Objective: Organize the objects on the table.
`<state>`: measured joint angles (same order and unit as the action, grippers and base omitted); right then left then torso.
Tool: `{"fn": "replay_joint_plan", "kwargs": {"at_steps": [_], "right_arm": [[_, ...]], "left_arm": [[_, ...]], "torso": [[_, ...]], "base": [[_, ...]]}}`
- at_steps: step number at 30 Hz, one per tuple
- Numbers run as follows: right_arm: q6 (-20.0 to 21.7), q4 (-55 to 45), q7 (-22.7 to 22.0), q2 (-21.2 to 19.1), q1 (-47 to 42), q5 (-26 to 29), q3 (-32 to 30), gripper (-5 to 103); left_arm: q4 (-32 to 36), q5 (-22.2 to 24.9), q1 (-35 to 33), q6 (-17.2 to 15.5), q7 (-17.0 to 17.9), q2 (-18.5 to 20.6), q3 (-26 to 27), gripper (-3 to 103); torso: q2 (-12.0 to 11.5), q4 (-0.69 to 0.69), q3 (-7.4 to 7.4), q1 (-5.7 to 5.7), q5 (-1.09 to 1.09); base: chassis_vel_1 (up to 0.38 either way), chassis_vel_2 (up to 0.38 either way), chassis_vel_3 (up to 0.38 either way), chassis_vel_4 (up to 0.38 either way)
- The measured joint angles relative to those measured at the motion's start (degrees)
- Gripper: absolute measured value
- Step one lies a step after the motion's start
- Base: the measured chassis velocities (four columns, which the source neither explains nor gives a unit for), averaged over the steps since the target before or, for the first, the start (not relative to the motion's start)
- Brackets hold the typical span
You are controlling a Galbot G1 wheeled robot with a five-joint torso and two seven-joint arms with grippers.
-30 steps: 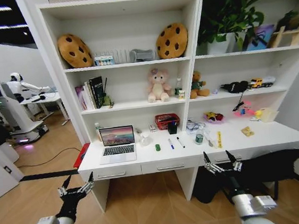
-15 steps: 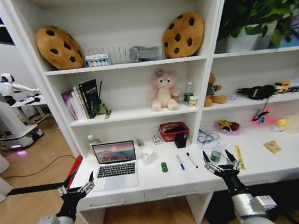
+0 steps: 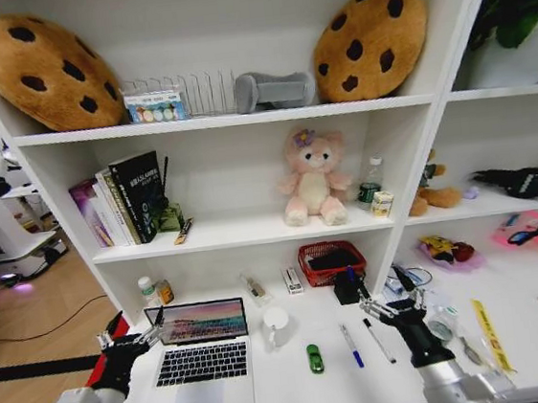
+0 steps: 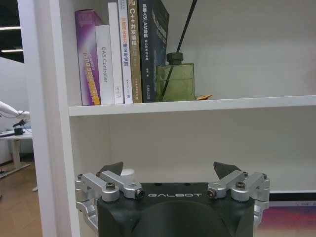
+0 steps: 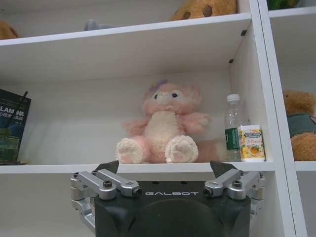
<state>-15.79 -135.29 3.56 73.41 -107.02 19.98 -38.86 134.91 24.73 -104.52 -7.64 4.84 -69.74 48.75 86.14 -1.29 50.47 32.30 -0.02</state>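
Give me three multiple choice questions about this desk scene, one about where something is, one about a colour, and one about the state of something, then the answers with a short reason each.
1. Where is the toy car?
A. on the laptop's keyboard
B. on the table between the laptop and the pens
C. in the red basket

2. What colour is the mug?
A. white
B. red
C. black

3. How is the laptop?
A. lid shut
B. lid open, screen lit
C. lid open, screen dark

Answers:
1 B, it sits on the bare table right of the laptop, left of the pens.
2 A, it looks plain white.
3 B, the screen shows a colourful picture.
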Motion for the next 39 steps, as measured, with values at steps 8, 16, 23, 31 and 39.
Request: {"fn": "replay_joint_plan", "kwargs": {"at_steps": [8, 16, 23, 31, 39], "right_arm": [[-0.3, 2.2, -1.2, -1.5, 2.5, 1.8, -1.0, 100], [-0.9, 4.4, -1.3, -1.4, 2.9, 2.0, -1.0, 100], [-0.8, 6.7, -1.3, -1.7, 4.2, 2.7, -1.0, 100], [-1.0, 9.6, -0.8, -2.7, 5.1, 2.3, -2.7, 100], [-1.9, 11.6, -0.6, -2.6, 5.5, 1.8, -3.1, 100]], "left_arm": [[-1.3, 0.8, 1.3, -0.3, 0.0, 3.4, -0.3, 100], [-4.0, 5.6, 4.9, -0.4, -1.7, 12.9, 0.5, 85], [-6.9, 8.1, 6.2, -0.3, -4.3, 23.3, 0.9, 57], [-13.7, 5.5, 9.0, 0.4, -9.3, 35.1, 1.8, 30], [-19.8, 3.4, 13.6, 2.5, -16.4, 42.5, -0.2, 8]], "torso": [[0.0, 0.01, -0.01, -0.05, 0.01], [0.0, -0.01, 0.02, 0.06, 0.01], [0.0, 0.0, 0.02, 0.04, 0.01], [0.0, 0.0, 0.02, 0.04, 0.0], [0.0, 0.0, 0.02, 0.04, 0.01]], "base": [[0.058, -0.058, -0.037, 0.045], [0.0, 0.0, 0.0, 0.0], [0.0, 0.0, 0.0, 0.0], [0.0, 0.0, 0.0, 0.0], [0.0, 0.0, 0.0, 0.0]]}}
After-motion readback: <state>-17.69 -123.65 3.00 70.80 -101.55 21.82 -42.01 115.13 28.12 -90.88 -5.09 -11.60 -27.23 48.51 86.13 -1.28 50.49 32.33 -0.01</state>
